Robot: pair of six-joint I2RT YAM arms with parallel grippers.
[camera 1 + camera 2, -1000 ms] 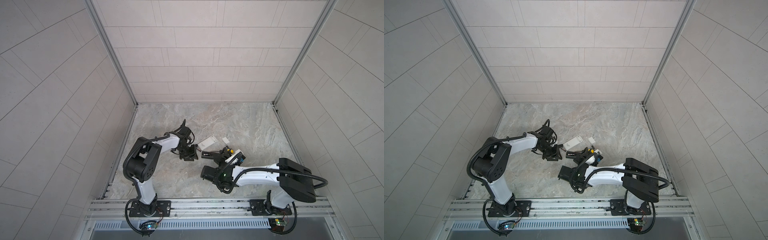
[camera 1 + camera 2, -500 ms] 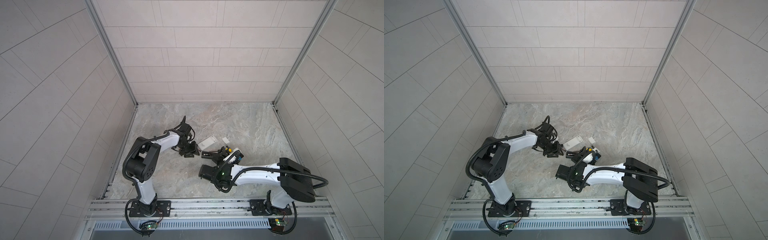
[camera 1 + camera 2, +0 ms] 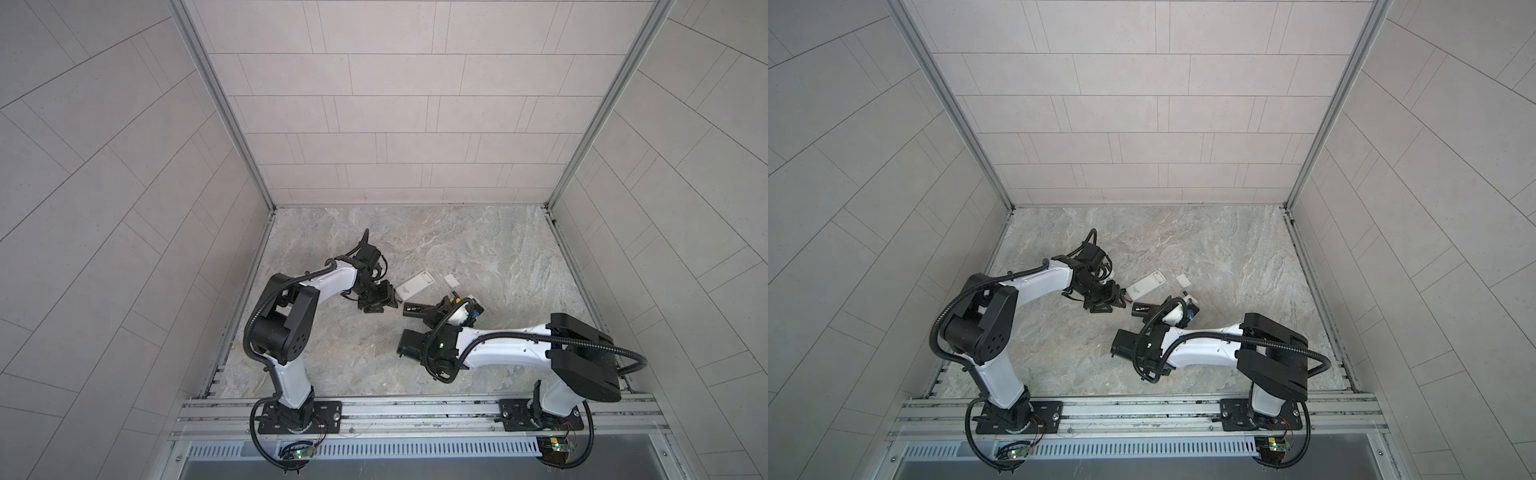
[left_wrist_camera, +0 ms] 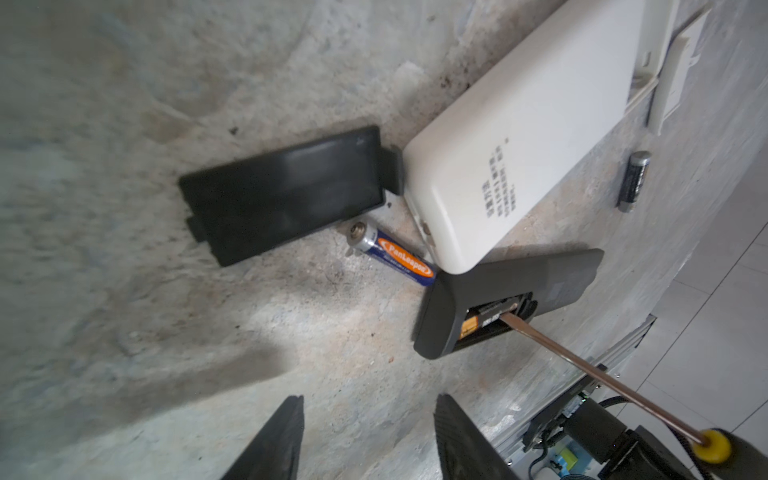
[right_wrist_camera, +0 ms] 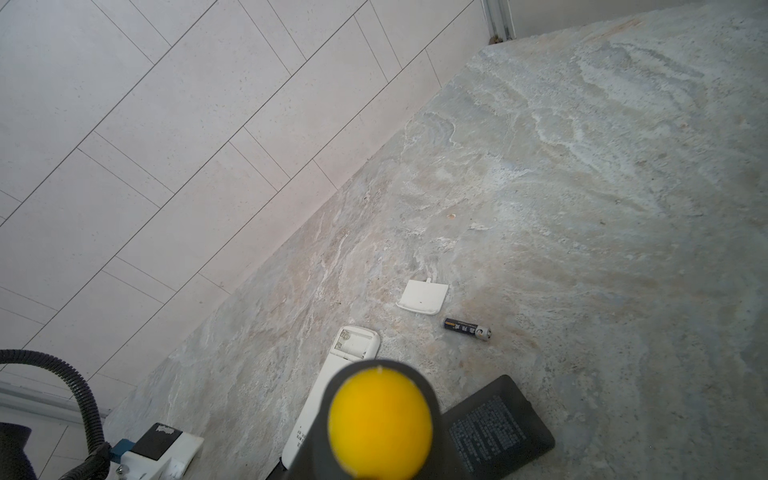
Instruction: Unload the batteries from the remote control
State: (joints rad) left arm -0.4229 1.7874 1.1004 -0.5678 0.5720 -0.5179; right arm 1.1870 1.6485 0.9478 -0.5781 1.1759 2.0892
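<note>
The black remote control [image 4: 511,291] lies back up with its compartment open and one battery [image 4: 492,319] still inside. A screwdriver [image 4: 602,378] has its tip in that compartment; my right gripper [image 3: 441,308] is shut on its black and yellow handle [image 5: 380,422], which hides the jaws. A blue and orange battery [image 4: 390,259] lies loose between the black cover [image 4: 282,195] and the white remote [image 4: 519,137]. Another loose battery [image 5: 467,329] lies beside the white cover [image 5: 423,297]. My left gripper [image 4: 368,405] stands open and empty just short of the black remote [image 3: 415,309].
The white remote [image 3: 415,284] and white cover [image 3: 451,280] lie just behind the black remote in both top views. Tiled walls close the marble floor [image 3: 478,249] on three sides. The right arm's elbow [image 3: 415,349] hangs low near the front.
My left gripper has moved slightly back, with its jaws about as open as before. The right arm's elbow has shifted slightly to the left.
</note>
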